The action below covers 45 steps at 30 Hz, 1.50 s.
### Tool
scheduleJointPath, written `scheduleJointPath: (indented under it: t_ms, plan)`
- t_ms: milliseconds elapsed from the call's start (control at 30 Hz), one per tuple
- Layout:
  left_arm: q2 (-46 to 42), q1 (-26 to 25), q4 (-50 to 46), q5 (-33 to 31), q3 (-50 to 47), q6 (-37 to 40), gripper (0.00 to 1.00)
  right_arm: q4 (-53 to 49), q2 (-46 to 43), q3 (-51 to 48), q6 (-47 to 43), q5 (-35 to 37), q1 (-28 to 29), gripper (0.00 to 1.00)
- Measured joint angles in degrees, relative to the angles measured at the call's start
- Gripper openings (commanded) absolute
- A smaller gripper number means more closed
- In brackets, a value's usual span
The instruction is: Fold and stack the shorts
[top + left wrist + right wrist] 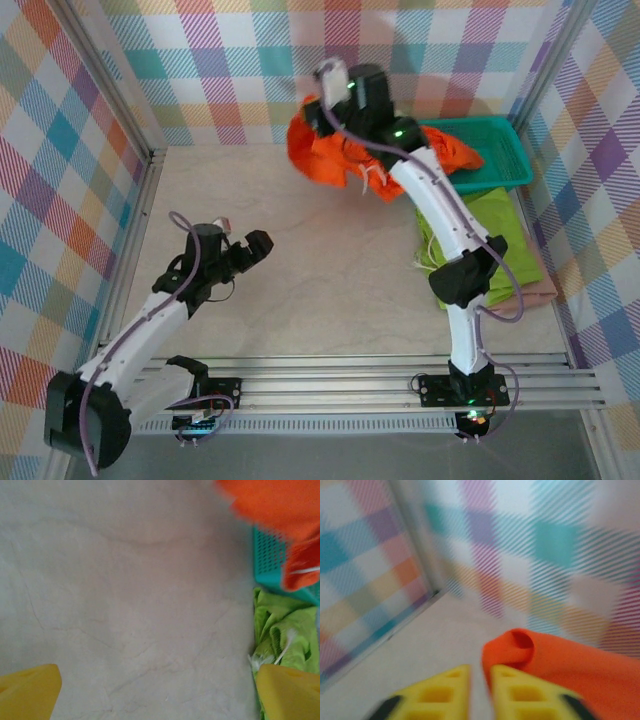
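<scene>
Two of the three shorts look done. The green shorts (495, 230) lie on top of the pink shorts (540, 288) at the right side of the table (300, 300), just in front of the teal basket (500, 140). The green pair looks a bit rumpled, and the right arm hides part of the pile, so I cannot tell how neat the fold is. The orange shorts (335, 155) are not folded yet. They hang in the air from the right gripper at the far side of the table, with one part hanging over the basket edge. My guess is that what is left is to spread them flat, fold them, and put them on top of the green pair. The right gripper (480, 670) is up by the orange shorts near the back wall. Its yellow fingers (520, 690) are only a little bit apart, with a thin gap between them. The orange cloth is at their tips, held up high over the table. The left gripper (157, 680) hovers over the bare table on the left, fingers spread wide, holding nothing.
</scene>
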Motion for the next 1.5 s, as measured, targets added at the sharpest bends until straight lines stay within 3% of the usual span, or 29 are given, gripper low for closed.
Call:
scheduleJointPath:
  t_ms: [100,233,333,567,867,1200,1367,1500]
  plan:
    - [-5.95,0.0,-0.9,-3.28,-0.17,-0.26,1.0,0.94,-2.89,-12.48,0.68,-4.59,4.42,0.75]
    - [-10.64,0.07,-2.38,-6.58,-0.13,-0.26,1.0,4.68,-9.75,-33.24,5.29,-6.03,5.4,0.8]
    - [-9.11,0.61,-3.72,-7.04,0.57,-0.2,1.0,5.73,-14.95,-43.32,7.98,-3.28,4.13,0.81]
    - [10.95,1.38,-2.19,0.26,9.09,0.85,1.0,7.5,-28.04,-57.94,15.23,3.72,-0.98,0.91]
    - [39.12,0.22,-0.31,8.46,27.17,4.17,0.97,8.55,-32.74,-68.52,25.14,5.79,-16.41,0.92]
    - [63.71,-0.39,-9.01,5.16,51.15,11.39,0.91,9.51,-35.82,-73.37,27.06,3.74,-16.2,0.92]
    - [70.47,0.42,-14.16,1.68,60.61,14.43,0.89,9.53,-40.41,-75.36,26.73,3.43,-16.2,0.92]
    - [74.05,1.31,-16.94,0.87,66.14,15.61,0.8,9.29,-42.91,-77.24,26.64,3.43,-16.2,0.92]
